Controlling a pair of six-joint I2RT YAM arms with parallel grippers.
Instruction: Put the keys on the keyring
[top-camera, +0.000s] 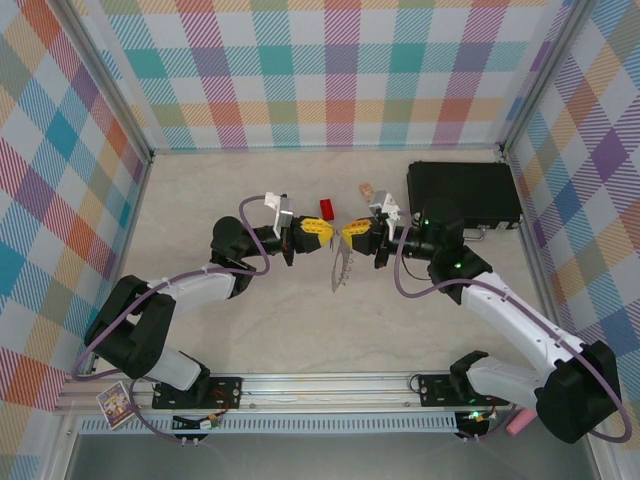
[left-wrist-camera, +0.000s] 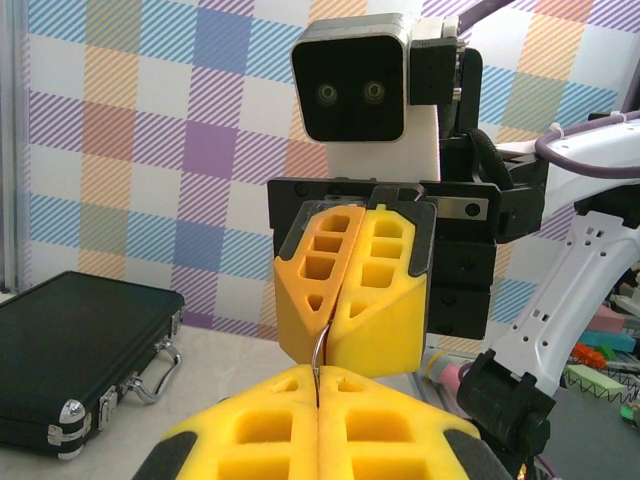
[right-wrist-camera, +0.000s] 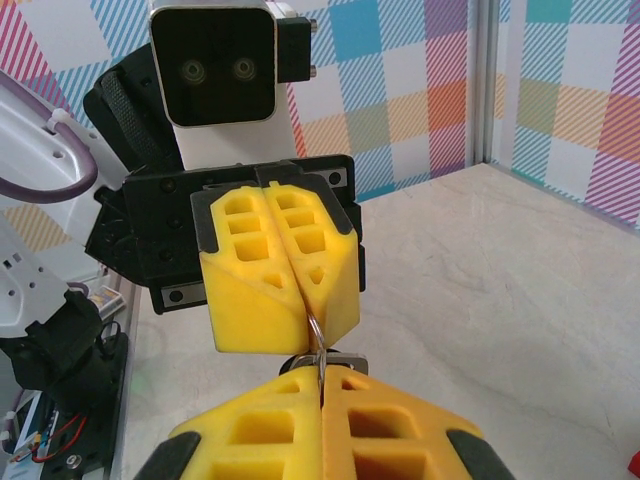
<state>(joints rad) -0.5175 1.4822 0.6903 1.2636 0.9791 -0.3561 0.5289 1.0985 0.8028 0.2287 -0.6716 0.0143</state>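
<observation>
Your left gripper (top-camera: 325, 234) and right gripper (top-camera: 350, 233) meet tip to tip above the table (top-camera: 250, 330), and both are closed. The keyring (top-camera: 339, 268) sits right at that meeting point. From above you see it drooping out from between the two pairs of yellow fingers and hanging below them, towards the arm bases.

From above the ring shows nearly edge-on, as a thin, pale grey strip with a ragged outline. It is widest near the fingertips and tapers to a point at its low end.

The wrist cameras give you what the top camera cannot. In the left wrist view, a fine curved wire rises out of the seam of your left fingers and runs straight into the seam of the right fingers opposite, so each gripper is pinching the ring's wire. In the right wrist view the same wire shows as a small loop between the two sets of tips. A small dark piece (right-wrist-camera: 330, 358) rests just on top of your right fingertips, too small to make out.

The top view shows a red block (top-camera: 326, 208) just beyond the left fingers and a tan block (top-camera: 367, 188) beyond the right fingers. A black case (top-camera: 462, 193) lies out past the right wrist.
</observation>
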